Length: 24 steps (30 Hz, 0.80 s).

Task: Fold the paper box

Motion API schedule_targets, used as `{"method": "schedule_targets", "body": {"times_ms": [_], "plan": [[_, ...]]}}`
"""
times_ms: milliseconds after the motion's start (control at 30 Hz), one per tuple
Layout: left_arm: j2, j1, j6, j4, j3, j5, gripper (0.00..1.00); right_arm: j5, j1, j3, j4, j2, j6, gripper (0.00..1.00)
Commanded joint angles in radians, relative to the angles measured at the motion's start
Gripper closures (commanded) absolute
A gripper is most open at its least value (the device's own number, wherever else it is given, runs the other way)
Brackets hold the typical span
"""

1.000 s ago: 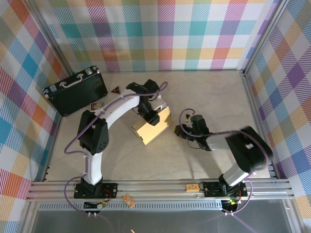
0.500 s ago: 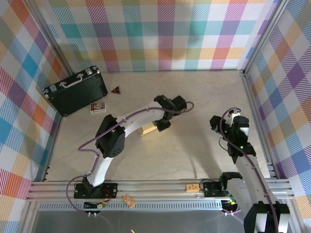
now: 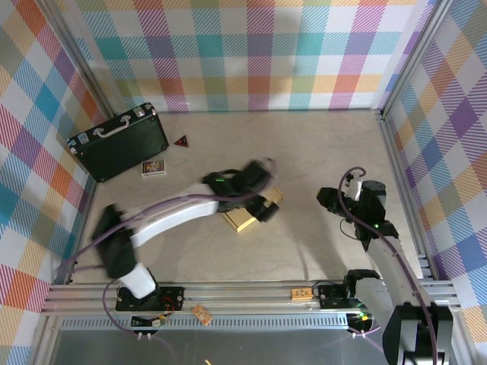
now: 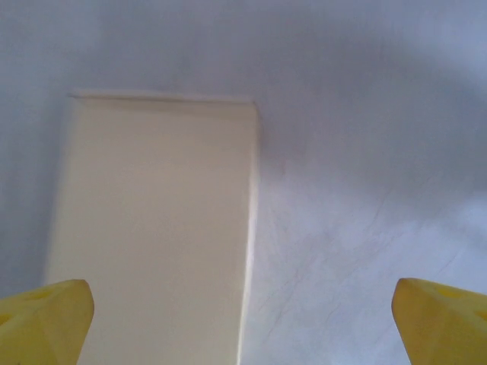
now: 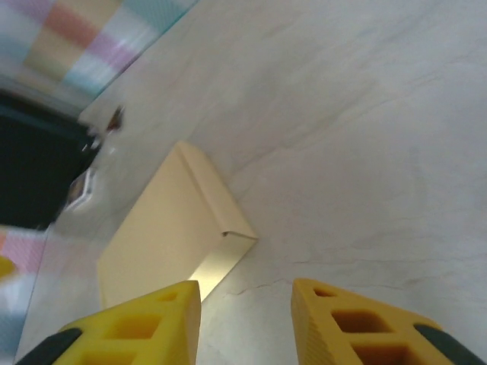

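The paper box (image 3: 242, 220) lies flat and folded on the table, a shallow tan rectangle near the middle. My left gripper (image 3: 261, 205) hovers over its far right end, blurred by motion. In the left wrist view the box (image 4: 152, 228) sits below, and the left gripper (image 4: 243, 327) is open wide, its yellow fingertips (image 4: 46, 319) at the frame's bottom corners, holding nothing. My right gripper (image 3: 329, 201) stands off to the right of the box. In the right wrist view the right gripper (image 5: 247, 323) is open with bare table between its fingers, and the box (image 5: 160, 228) lies ahead to the left.
A black hard case (image 3: 118, 142) with a silver handle lies at the back left. A small card (image 3: 153, 168) and a dark red triangle (image 3: 181, 141) are close to it. Plaid walls enclose the table, and a metal rail (image 3: 251, 293) runs along the near edge.
The box, held tilted up by the left gripper a second ago, now lies flat. Both grippers have opened. The right arm has drawn back to the right; the left arm is swinging.
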<state>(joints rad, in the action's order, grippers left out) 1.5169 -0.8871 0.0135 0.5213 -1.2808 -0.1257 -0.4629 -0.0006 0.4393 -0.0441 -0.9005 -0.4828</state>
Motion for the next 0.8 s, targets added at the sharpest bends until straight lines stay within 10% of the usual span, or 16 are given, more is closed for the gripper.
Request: {"method": "schedule_targets", "body": {"times_ms": [0,167,333,500,567,633,767], "plan": [[-0.233,0.206,-0.136,-0.495,0.322,0.026,0.00,-0.021,0.028,0.052,0.071,-0.097,0.154,0.58],[-0.481,0.495,-0.030,-0.708,0.687,-0.243,0.00,0.512,0.084,0.021,0.224,-0.072,0.478,0.00],[-0.431,0.750,0.087,-0.961,0.875,-0.249,0.00,0.398,-0.038,-0.016,0.577,-0.426,0.432,0.01],[0.119,0.875,-0.046,-1.751,1.006,0.030,0.00,0.359,-0.023,0.043,0.712,-0.609,0.472,0.01],[0.015,0.873,-0.023,-1.475,0.964,0.102,0.00,0.316,-0.022,-0.079,1.004,-0.649,0.482,0.01],[0.099,0.872,-0.007,-1.660,0.979,0.137,0.00,0.325,-0.019,-0.070,0.973,-0.644,0.483,0.01],[0.063,0.869,-0.037,-1.498,0.927,0.063,0.00,0.353,-0.019,-0.022,0.864,-0.634,0.476,0.01]]}}
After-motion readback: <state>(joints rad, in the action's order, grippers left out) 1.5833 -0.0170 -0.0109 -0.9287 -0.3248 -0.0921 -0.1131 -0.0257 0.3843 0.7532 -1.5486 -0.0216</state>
